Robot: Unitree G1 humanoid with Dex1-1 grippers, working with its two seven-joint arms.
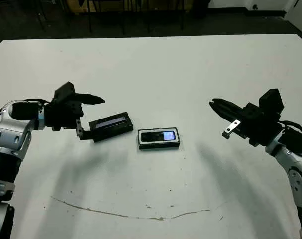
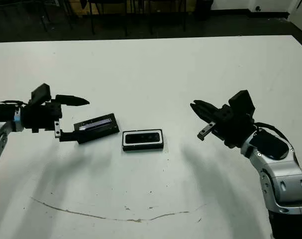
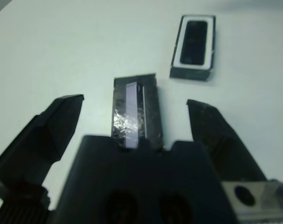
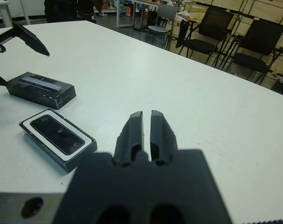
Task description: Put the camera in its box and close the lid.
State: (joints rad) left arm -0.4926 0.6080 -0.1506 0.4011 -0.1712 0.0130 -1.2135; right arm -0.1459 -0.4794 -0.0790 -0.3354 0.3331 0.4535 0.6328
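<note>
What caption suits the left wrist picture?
Open left gripper straddling the striped lid, with the camera already lying in its box beyond.

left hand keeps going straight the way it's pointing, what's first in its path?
The lid. It lies between the open fingers of the left hand, right ahead. The box holding the camera sits beyond it, slightly off-line.
</note>
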